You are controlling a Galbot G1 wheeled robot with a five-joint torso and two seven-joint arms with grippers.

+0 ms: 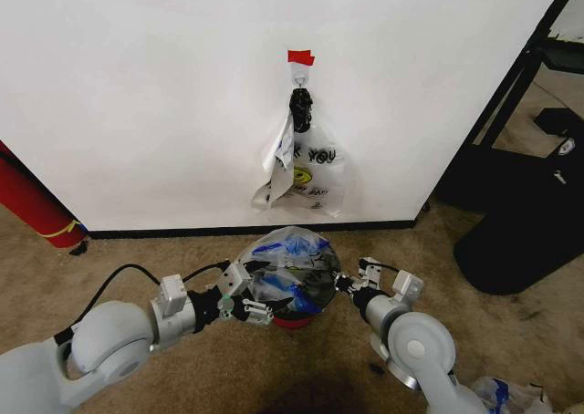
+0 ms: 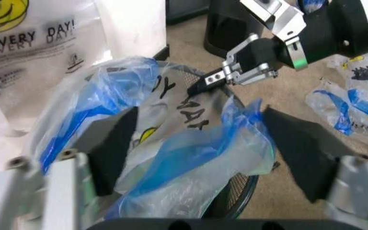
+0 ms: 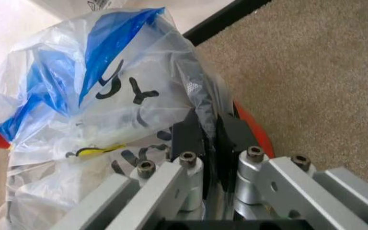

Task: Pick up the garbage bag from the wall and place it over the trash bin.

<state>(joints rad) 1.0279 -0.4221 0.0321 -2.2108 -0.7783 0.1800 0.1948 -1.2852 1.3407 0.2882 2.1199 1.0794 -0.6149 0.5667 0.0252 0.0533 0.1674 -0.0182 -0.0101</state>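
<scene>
The garbage bag (image 1: pixel 287 270) sits bunched over the trash bin (image 1: pixel 294 320) on the carpet, near the wall (image 1: pixel 137 95), between both arms. It's draped on top but still puffed up, not yet seated round the rim.

Left gripper (image 1: pixel 251 309) is at the bag's left side, fingers spread wide; in the left wrist view the black pads stand either side of the crumpled plastic w/o clamping it. Right gripper (image 1: pixel 349 284) is at the right edge, fingers pressed together, pinching a fold of bag against the bin's mesh rim.

Step in hand, as I judge it: stretching the bag mouth over the rim. To do it well, keep the right pinch firm as an anchor and draw the left side outward and down past the rim. Thin film tears, so pull gently.

Writing: a second bag (image 1: pixel 310 172) hangs on the wall hook under red tape (image 1: pixel 300 57), reading "EVERY DAY!" w/ a yellow smiley. On the garbage bag only stray black letters, a "Y" clearest.
</scene>
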